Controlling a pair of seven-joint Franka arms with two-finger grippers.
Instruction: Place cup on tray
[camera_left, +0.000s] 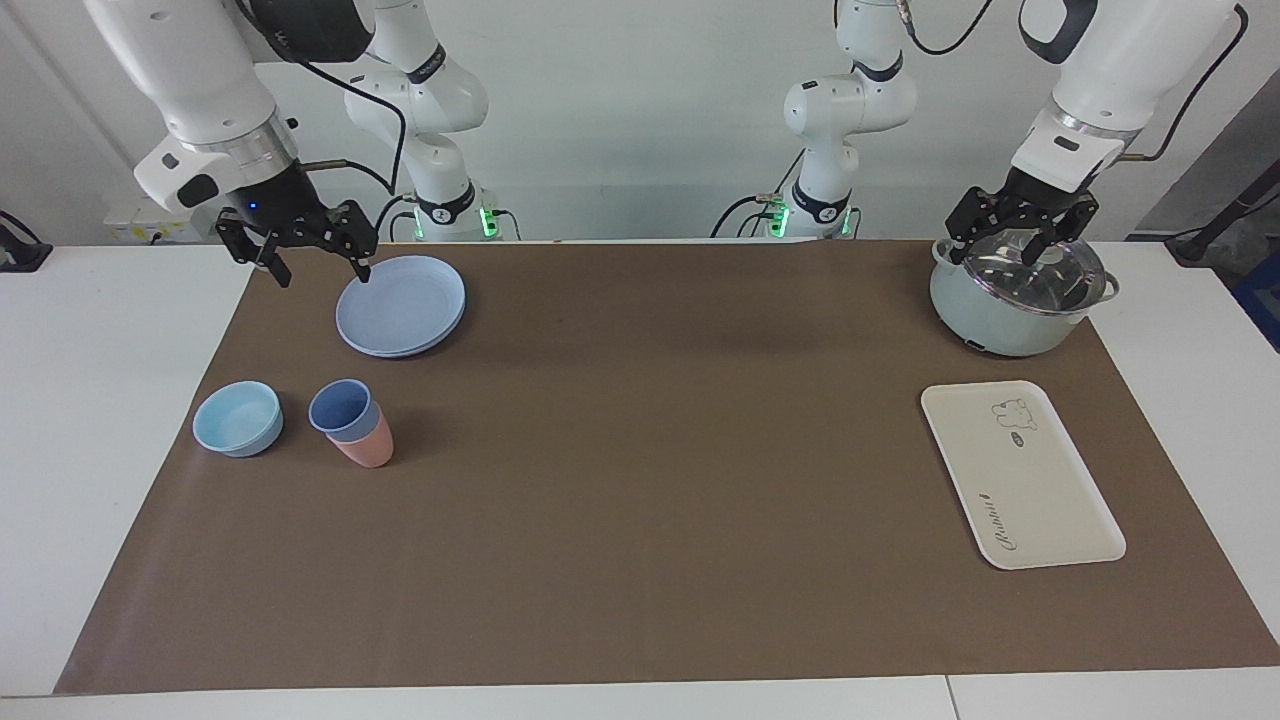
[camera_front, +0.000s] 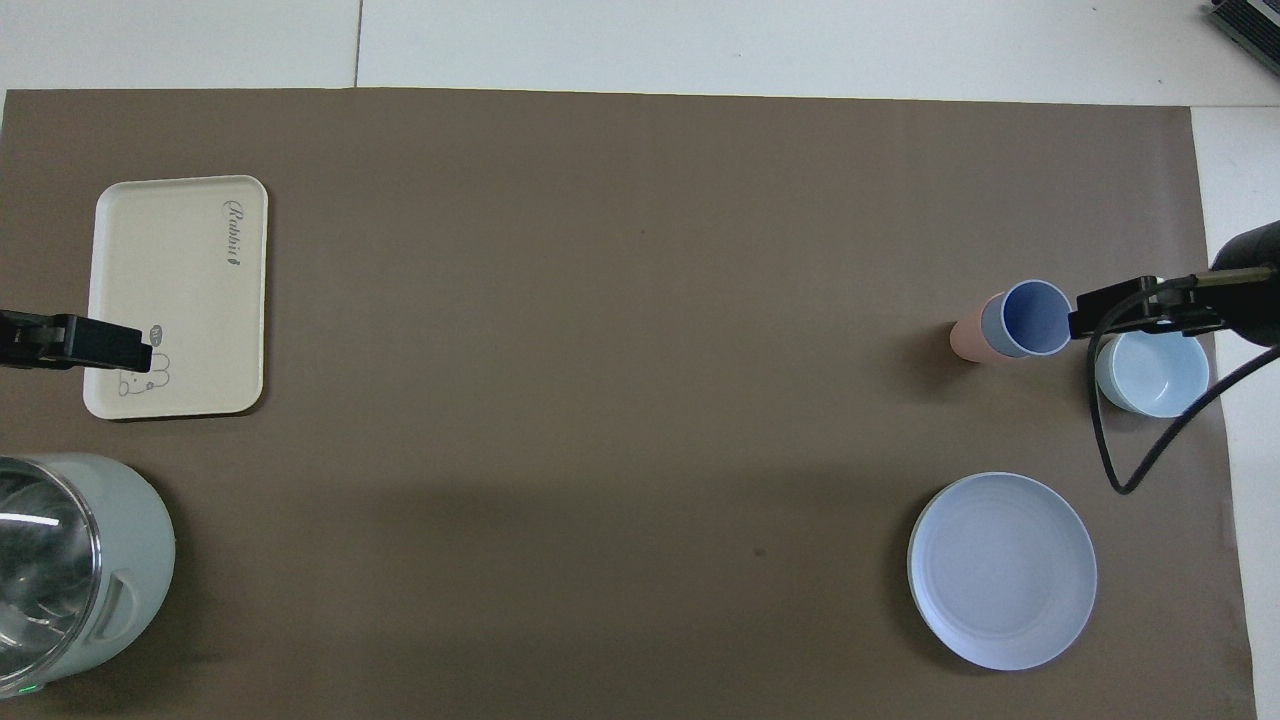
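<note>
The right pincer (camera_left: 315, 262), spread and empty at upper left of the facing view near the cups, is the nearer one: the blue cup (camera_left: 343, 409), nested in a pink cup (camera_left: 365, 448), stands below it in frame. The left pincer (camera_left: 1020, 235) waits spread above the tray (camera_left: 1020, 475).

Blue cup (camera_left: 343, 408) nested in pink; tray (camera_left: 1020, 472) bare.

Two high cameras, facing oppositely, share the table (camera_left: 640, 600).

Pink cup (camera_left: 365, 447) mostly hidden inside-out by the cup (camera_left: 343, 408); pot (camera_front: 70, 565) cut off — overhead edge.
</note>
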